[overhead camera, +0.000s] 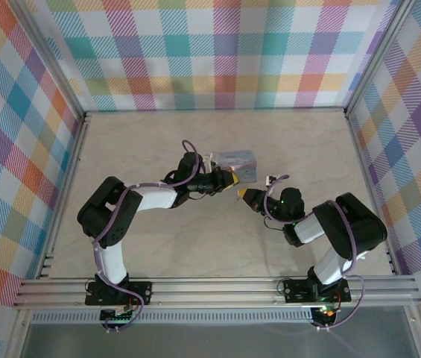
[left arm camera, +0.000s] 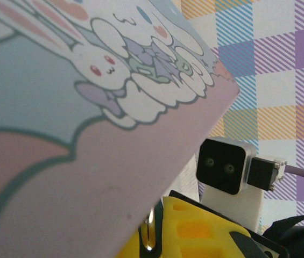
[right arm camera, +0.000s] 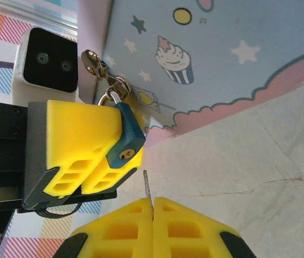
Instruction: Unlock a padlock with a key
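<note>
Left tool (overhead camera: 230,179) clamps the padlock (right arm camera: 127,134), which hangs on the tin's (right arm camera: 221,64) hasp. Right tool (right arm camera: 153,207) pinches the key (right arm camera: 147,188) just below the padlock. Best to line its tip up with the keyhole, then push straight in.

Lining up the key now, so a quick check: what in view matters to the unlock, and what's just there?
Job: padlock, held in the left hand; key, pinched in the right hand.
Just there: cartoon tin, whose clasp carries the padlock; table.
</note>
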{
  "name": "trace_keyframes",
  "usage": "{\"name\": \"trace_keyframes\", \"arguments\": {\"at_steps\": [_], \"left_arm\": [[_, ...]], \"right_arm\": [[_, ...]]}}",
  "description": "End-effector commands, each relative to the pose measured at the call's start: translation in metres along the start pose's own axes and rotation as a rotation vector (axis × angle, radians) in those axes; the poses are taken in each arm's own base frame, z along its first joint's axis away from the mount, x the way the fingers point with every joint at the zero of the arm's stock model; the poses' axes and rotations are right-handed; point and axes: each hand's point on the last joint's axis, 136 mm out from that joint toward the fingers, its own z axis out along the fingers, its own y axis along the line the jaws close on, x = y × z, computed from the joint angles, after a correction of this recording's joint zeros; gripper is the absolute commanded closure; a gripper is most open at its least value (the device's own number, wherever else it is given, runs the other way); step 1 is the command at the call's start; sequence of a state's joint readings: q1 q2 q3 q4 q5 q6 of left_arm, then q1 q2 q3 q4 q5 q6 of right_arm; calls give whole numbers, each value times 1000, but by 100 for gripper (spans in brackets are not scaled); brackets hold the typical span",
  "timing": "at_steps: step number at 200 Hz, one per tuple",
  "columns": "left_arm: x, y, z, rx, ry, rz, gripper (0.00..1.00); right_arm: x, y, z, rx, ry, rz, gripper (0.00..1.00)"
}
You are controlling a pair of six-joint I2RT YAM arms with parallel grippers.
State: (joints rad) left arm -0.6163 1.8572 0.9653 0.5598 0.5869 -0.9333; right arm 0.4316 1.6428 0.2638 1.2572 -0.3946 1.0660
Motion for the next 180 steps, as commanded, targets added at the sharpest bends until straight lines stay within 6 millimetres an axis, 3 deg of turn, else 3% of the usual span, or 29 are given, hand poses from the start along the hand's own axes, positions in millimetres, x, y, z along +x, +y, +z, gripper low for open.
{"name": "trace_keyframes", "arguments": {"at_steps": [1, 180], "left_arm": [[-7, -19, -4, 75, -15, 33, 88], [-6, -19, -4, 81, -16, 27, 88]], "right_arm": [[-8, 18, 3, -70, -25, -31, 100], [-13, 23, 0, -90, -71, -38, 100]]}}
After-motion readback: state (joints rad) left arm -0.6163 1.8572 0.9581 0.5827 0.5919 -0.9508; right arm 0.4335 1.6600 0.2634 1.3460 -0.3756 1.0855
